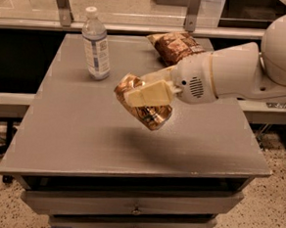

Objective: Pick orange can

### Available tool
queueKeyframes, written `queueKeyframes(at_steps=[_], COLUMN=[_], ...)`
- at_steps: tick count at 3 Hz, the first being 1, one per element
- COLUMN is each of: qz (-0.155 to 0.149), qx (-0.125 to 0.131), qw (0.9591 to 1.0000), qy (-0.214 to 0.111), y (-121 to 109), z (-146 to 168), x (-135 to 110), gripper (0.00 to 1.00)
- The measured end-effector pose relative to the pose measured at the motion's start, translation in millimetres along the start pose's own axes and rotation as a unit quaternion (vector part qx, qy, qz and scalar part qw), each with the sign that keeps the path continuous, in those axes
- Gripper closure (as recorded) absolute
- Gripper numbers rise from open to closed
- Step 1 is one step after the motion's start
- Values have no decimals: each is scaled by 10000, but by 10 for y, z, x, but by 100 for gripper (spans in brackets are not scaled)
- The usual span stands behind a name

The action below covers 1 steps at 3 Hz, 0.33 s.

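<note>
Holding the orange can (pixel 151 115) tight, the gripper (pixel 140 97) is squeezed around it, with one cream finger (pixel 149 93) pressed across the front of the can. The can is tipped on a slant and is up in the air over the middle of the gray table (pixel 72 145) (a dark shadow lies on the tabletop under it). The big white arm (pixel 234 68) sticks in from the right. A clear water bottle (pixel 96 44) stands upright at the back left of the table. A brown chip bag (pixel 177 46) lies at the back, just behind the arm.
</note>
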<state>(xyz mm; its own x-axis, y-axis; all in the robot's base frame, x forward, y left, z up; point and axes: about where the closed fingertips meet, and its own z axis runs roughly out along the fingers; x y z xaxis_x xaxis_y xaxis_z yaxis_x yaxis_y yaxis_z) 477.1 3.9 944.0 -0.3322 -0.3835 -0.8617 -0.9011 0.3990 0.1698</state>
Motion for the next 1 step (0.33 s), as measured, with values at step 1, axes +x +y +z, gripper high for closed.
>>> queueKeyframes(at_steps=[1], qz=[-10], qx=[-14], qw=[10000], qy=[-59], y=[10], z=[-20], x=[-51], gripper=[100])
